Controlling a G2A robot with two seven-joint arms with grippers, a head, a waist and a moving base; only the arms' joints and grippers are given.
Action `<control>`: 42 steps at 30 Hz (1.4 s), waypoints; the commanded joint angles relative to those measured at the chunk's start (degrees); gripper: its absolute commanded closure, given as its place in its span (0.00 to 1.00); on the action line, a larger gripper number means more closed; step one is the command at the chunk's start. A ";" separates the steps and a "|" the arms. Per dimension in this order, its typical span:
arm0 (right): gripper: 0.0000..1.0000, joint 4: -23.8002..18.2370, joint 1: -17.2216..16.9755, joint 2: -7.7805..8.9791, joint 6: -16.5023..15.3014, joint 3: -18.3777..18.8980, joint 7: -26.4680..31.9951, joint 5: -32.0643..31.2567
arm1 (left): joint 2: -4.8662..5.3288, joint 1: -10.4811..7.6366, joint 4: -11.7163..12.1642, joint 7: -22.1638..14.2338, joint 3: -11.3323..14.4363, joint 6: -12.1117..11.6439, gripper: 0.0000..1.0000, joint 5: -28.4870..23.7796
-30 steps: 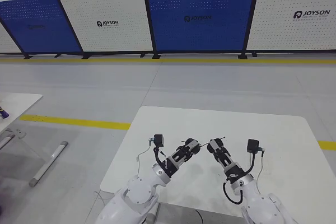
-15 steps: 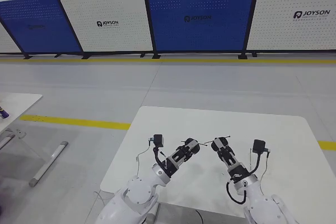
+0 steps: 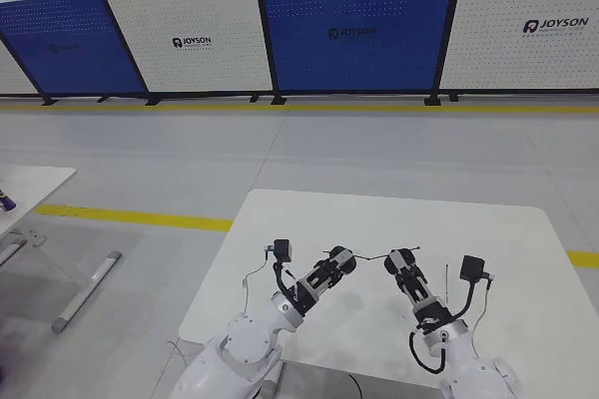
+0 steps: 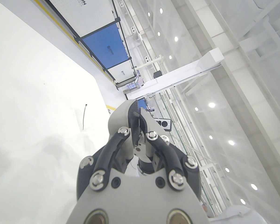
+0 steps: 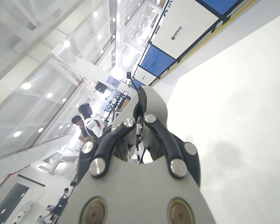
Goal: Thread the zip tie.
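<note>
Two thin black zip ties (image 3: 376, 257), one from each gripper, meet in the small gap between my two grippers, above the white table (image 3: 379, 214). My left gripper (image 3: 345, 261) is shut on one zip tie, and in the left wrist view the strand (image 4: 139, 127) runs down between the closed fingers of that gripper (image 4: 138, 110). My right gripper (image 3: 394, 259) is shut on the other. In the right wrist view the tie's end (image 5: 131, 80) sticks out past the tips of the right gripper (image 5: 141, 92). Whether the tail sits in the head is too small to tell.
A third black zip tie (image 3: 446, 275) lies loose on the table beside my right arm, and the left wrist view shows this loose tie (image 4: 84, 117) flat on the white top. The table's front edge is close under both arms. A smaller table (image 3: 20, 190) stands far left.
My right gripper has slid to the right, away from the left one, widening the gap. The right arm's shift uncovered the loose tie on the table. The left arm has stayed put.
</note>
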 commanded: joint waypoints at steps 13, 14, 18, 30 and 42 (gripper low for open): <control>1.00 0.00 0.00 0.00 0.00 0.00 0.01 0.01 | 0.00 0.00 0.00 0.00 0.00 0.00 1.00 0.00; 1.00 0.00 0.00 0.00 0.00 0.00 0.01 0.01 | 0.00 0.00 0.00 0.00 0.00 0.00 1.00 0.00; 1.00 0.00 0.00 0.00 0.00 0.00 0.01 0.01 | 0.00 0.00 0.00 0.00 0.00 0.00 1.00 0.00; 1.00 -0.01 -0.57 -0.24 -0.45 0.12 -3.60 -1.61 | 0.00 -0.51 0.58 2.65 -0.87 0.19 1.00 1.99; 1.00 -0.12 -1.66 -0.52 -2.79 0.13 -7.41 -2.39 | -0.03 -0.95 1.10 2.10 -1.10 0.18 1.00 0.47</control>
